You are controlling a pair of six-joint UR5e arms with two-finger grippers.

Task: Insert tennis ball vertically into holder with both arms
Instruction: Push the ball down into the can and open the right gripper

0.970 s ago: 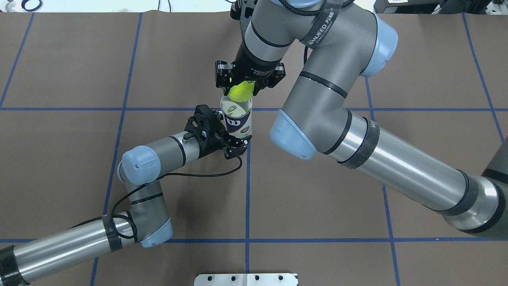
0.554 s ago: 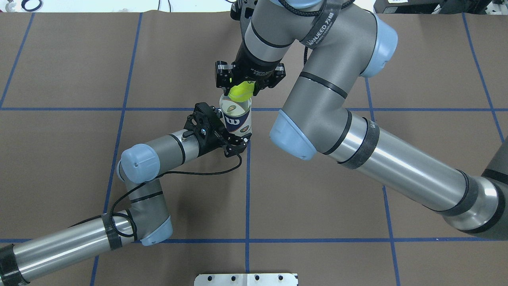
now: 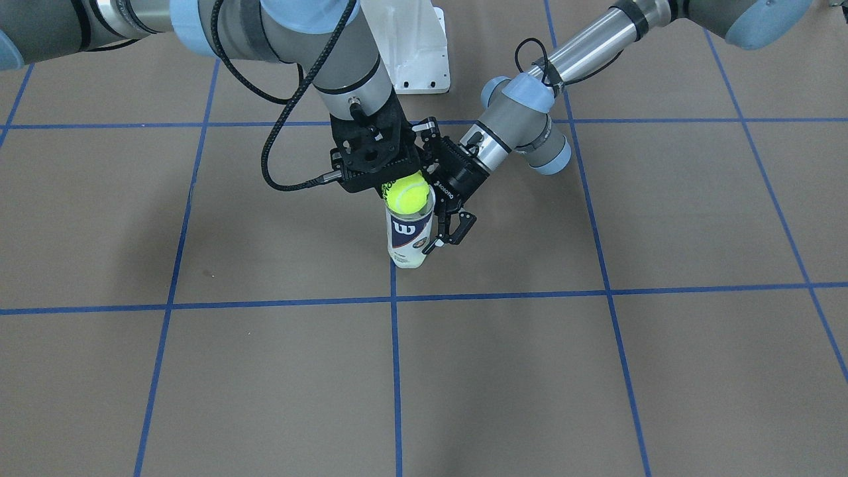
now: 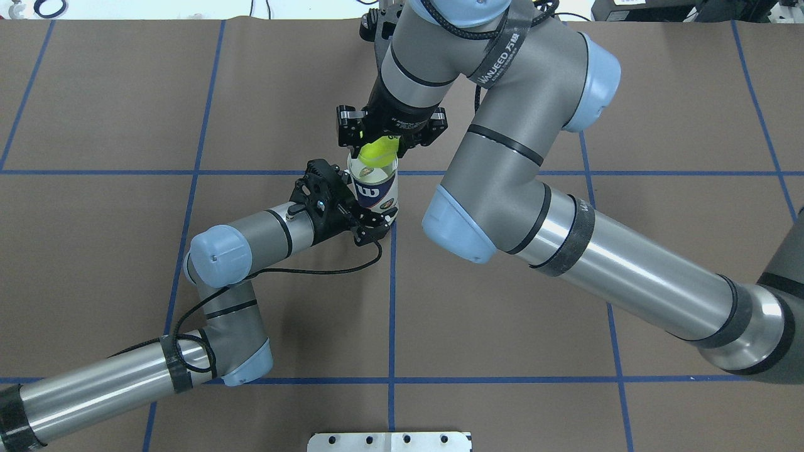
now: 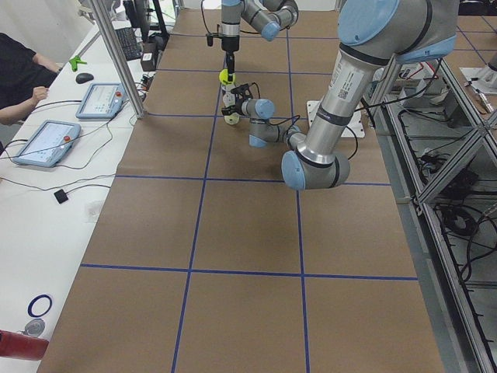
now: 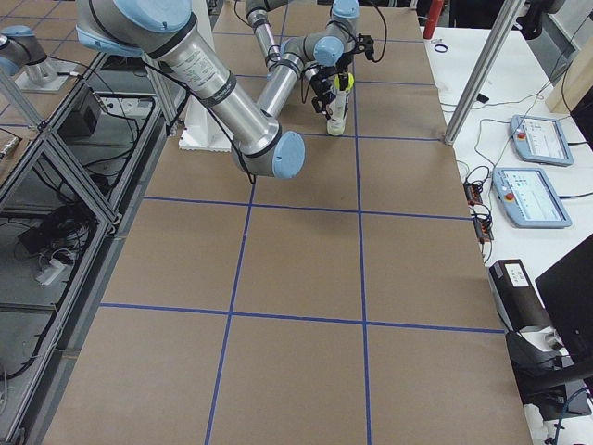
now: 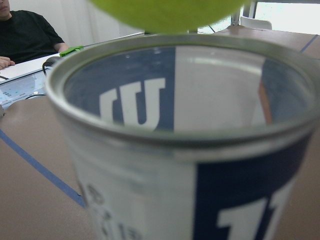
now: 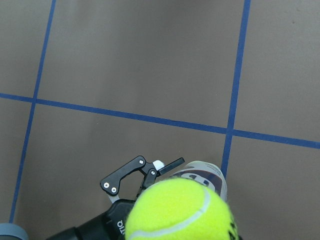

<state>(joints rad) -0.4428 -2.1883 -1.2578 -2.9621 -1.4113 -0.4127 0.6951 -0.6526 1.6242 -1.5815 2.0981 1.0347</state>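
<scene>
On the navy-and-white holder (image 3: pixel 409 233) a white "W" showed; the left gripper (image 4: pixel 368 207) was open around it, and the right gripper (image 4: pixel 382 147) pinched a yellow-green tennis ball (image 3: pixel 407 193).

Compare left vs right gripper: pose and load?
Pose: left gripper reaches in sideways, low; right gripper points straight down. Load: left gripper is open around the can's side; right gripper holds the ball at the can's mouth. Shared: both black, two-fingered.

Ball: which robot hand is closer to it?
Right. The right gripper holds the ball just over the open top of the can. The left gripper is lower down, open around the can's side, below the ball.
</scene>
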